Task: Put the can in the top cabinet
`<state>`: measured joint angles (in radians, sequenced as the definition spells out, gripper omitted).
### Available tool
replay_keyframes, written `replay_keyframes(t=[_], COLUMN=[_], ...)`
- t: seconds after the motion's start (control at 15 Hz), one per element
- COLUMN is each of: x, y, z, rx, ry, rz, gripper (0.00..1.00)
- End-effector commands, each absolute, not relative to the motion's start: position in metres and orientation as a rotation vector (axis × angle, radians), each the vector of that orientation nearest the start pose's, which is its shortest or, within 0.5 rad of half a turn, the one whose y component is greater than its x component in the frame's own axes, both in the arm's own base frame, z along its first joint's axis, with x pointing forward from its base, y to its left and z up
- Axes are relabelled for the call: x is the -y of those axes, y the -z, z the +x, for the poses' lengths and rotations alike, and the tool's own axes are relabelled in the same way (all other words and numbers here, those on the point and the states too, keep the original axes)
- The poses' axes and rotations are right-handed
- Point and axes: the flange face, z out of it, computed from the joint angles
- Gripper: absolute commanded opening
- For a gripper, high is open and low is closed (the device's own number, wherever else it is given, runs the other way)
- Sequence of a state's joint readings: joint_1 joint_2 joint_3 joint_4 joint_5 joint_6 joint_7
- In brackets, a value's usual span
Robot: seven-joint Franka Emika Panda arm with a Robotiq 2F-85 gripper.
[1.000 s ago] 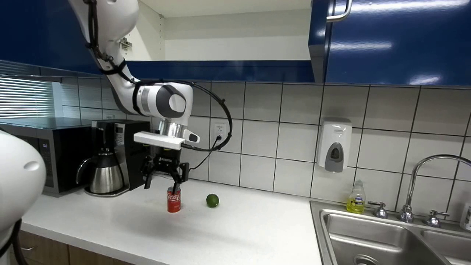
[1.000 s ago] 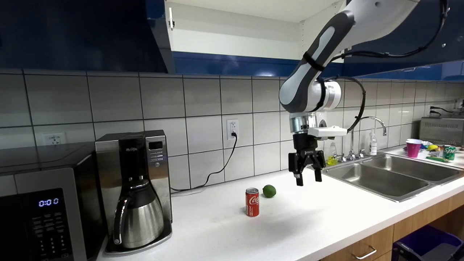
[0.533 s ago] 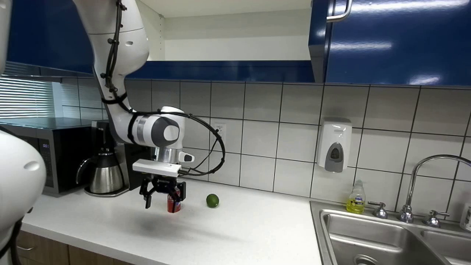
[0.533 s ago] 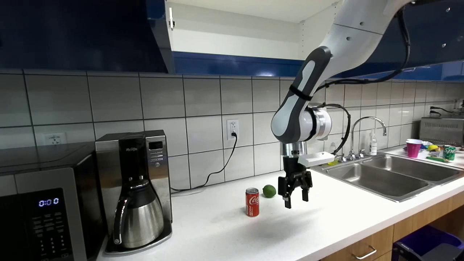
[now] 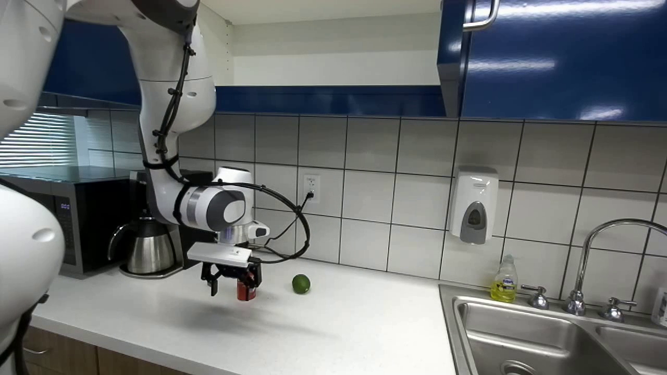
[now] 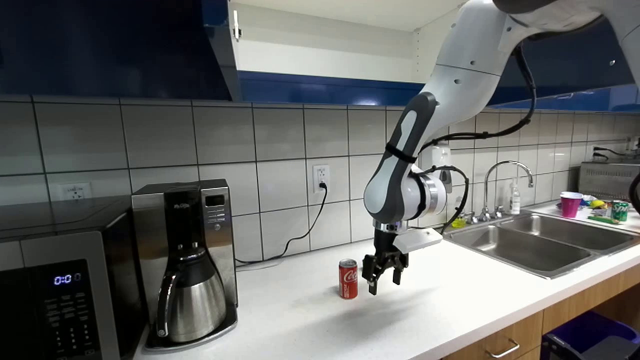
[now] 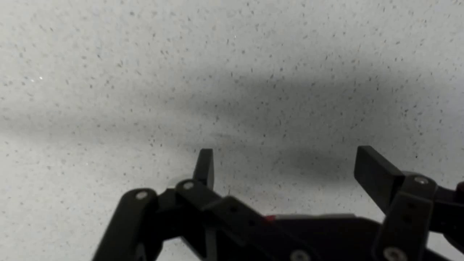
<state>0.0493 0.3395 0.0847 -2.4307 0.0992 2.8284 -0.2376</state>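
The red can point(image 5: 242, 292) stands upright on the white counter, partly behind a gripper finger in this exterior view. It shows whole in an exterior view point(image 6: 348, 280). My gripper point(image 5: 230, 292) is open and low over the counter. In an exterior view, the gripper point(image 6: 385, 286) is beside the can with a gap between them. In the wrist view the gripper's fingers point(image 7: 284, 159) are wide apart with only counter between them; a thin red sliver shows at the gripper body's edge. The top cabinet point(image 5: 333, 100) is open, its white interior visible in both exterior views point(image 6: 320, 89).
A green round fruit point(image 5: 301, 284) lies near the can. The coffee maker point(image 6: 195, 280) and black microwave point(image 6: 55, 290) stand at one end of the counter. The sink point(image 5: 516, 328) is at the other end. An open blue door point(image 5: 452, 57) hangs beside the cabinet opening.
My gripper has come down toward the counter and, in an exterior view, moved closer to the can. It stays open. The can has not moved.
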Motion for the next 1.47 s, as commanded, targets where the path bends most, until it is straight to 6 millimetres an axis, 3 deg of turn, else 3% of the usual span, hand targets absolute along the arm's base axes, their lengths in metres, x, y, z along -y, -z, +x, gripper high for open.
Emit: replay_keyframes(t=[0.0, 0.67, 1.4], x=[-0.072, -0.092, -0.103], y=[-0.171, -0.157, -0.157], z=[0.512, 0.55, 0.568], rx=[0.374, 0.331, 0.314], ry=[0.263, 0.502, 0.593], rz=[-3.04, -3.018, -2.999], gripper=[1.0, 1.0, 1.0])
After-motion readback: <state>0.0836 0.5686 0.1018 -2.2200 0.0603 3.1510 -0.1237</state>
